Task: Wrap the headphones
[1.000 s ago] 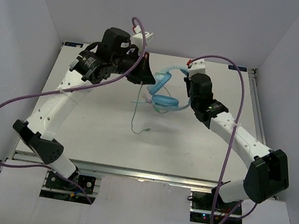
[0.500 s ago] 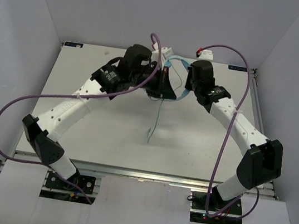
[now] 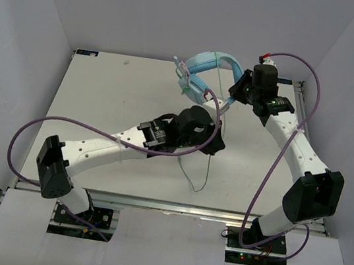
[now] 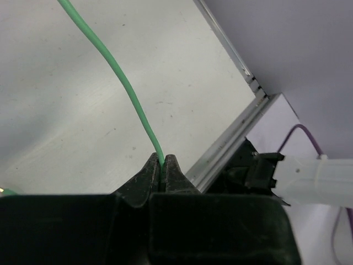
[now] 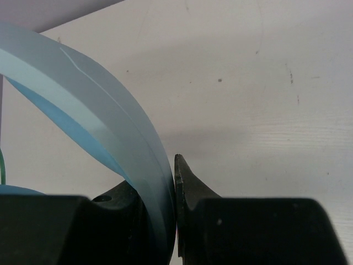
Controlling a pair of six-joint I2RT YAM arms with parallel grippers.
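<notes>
The headphones (image 3: 209,57) are held raised above the worktop (image 3: 101,101), toward 12 o'clock in the overhead view. Their light blue headband (image 5: 110,127) is pinched between the almost closed jaws of the right gripper (image 3: 239,92), at 3 o'clock of the band. The thin green cable (image 4: 129,91) is clamped in the fully closed jaws of the left gripper (image 3: 216,145), at 6 o'clock of the headphones. Past those jaws the cable trails on toward 6 o'clock over the worktop.

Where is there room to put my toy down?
Bare: back left of the table, beyond the left arm; and the patch between the dangling cable and the right arm. Crowded: around the headphones, back right.
</notes>
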